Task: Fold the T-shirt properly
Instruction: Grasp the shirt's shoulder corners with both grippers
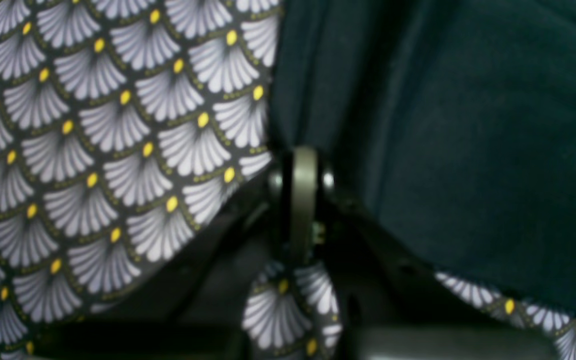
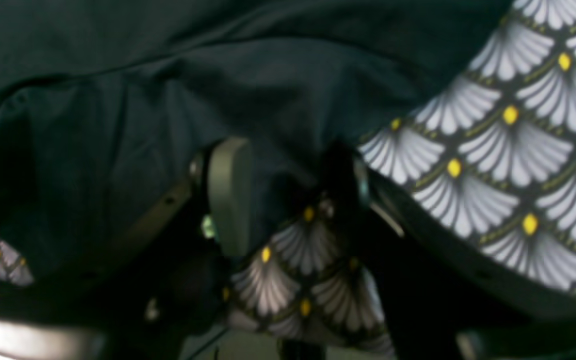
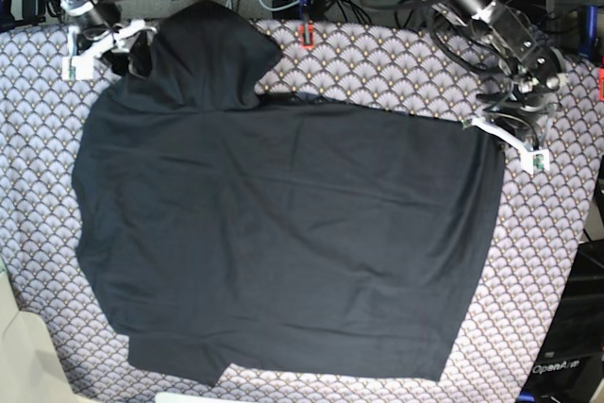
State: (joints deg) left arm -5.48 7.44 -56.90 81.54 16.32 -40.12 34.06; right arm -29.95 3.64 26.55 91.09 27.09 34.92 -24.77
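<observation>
Claws, two, both at cloth edges. Left claw [image 1: 302, 165]: closed, pinching the T-shirt [image 3: 283, 233] hem corner at 2 o'clock in the base view. Right claw [image 2: 288, 170]: partly open, empty, above the 11 o'clock sleeve. T-shirt: dark, soft, lightly wrinkled, spread flat, long axis 9-to-3. Tabletop [image 3: 396, 63]: grey scallop-print cover, yellow dots.
</observation>
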